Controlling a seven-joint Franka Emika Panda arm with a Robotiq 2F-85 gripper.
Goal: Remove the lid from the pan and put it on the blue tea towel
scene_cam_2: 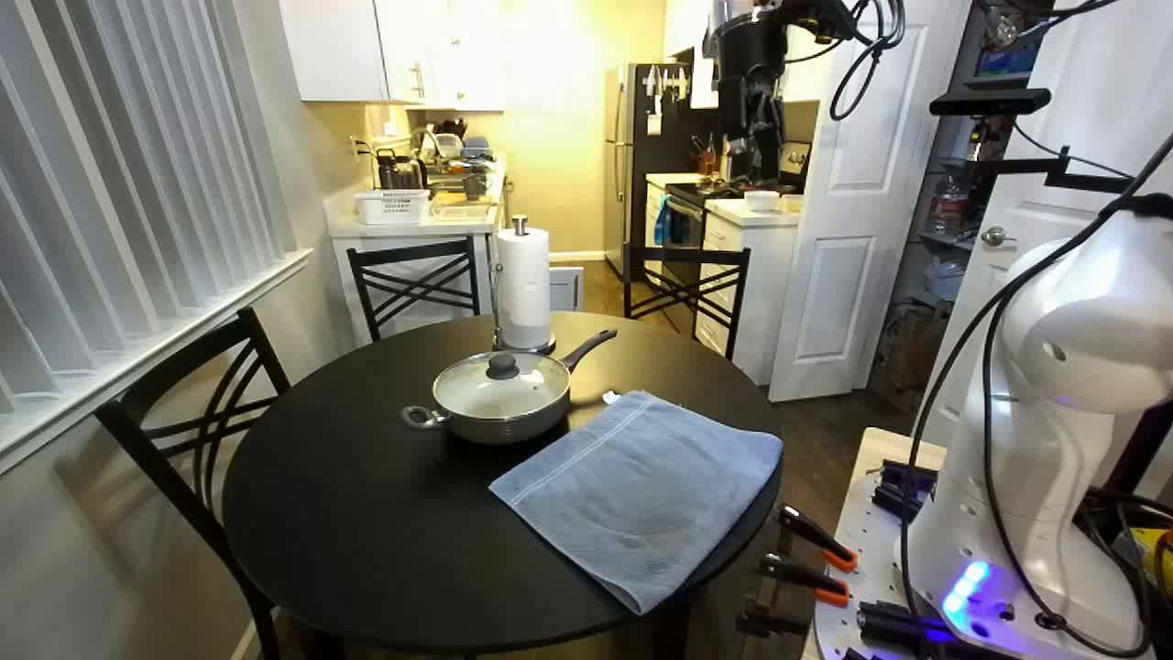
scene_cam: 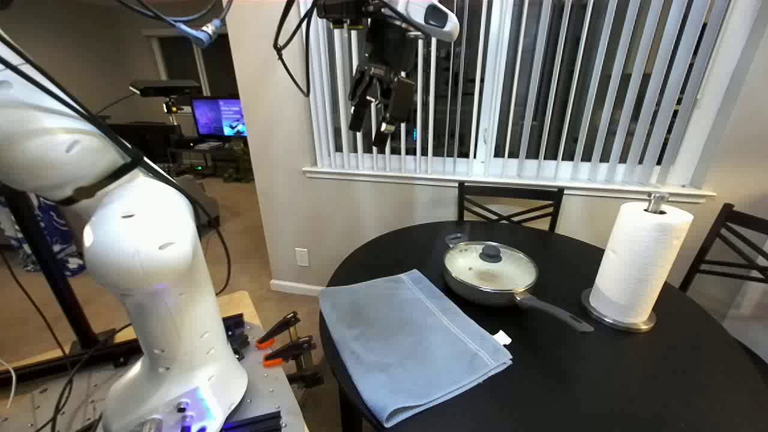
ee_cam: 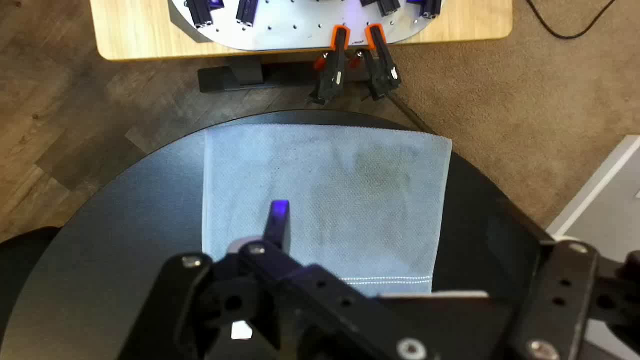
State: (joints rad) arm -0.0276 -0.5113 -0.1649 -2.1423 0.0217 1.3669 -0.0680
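Paper roll (scene_cam: 641, 264), upright on metal base (scene_cam: 624, 327), near handle (scene_cam: 555, 311) of pan (scene_cam: 480, 295) | chairs (scene_cam: 510, 192) around black table (scene_cam: 576, 384) | lid (scene_cam: 477, 270), clear glass, dark knob (scene_cam: 491, 253), on pan | blue tea towel (scene_cam: 414, 348), woven, stitched, flat beside it | gripper (scene_cam: 368, 135) aloft, fingers (scene_cam: 357, 117) apart

Round black table (scene_cam_2: 357, 522), and going by an exterior view there's a white paper towel roll (scene_cam_2: 523, 289) on a round metal stand (scene_cam_2: 541, 349) up at 12, a round grey frying pan (scene_cam_2: 502, 429) nearer the middle, dark handle (scene_cam_2: 591, 348) aimed at 2, and a folded light-blue tea towel (scene_cam_2: 646, 495) covering roughly 3 to 5 o'clock.
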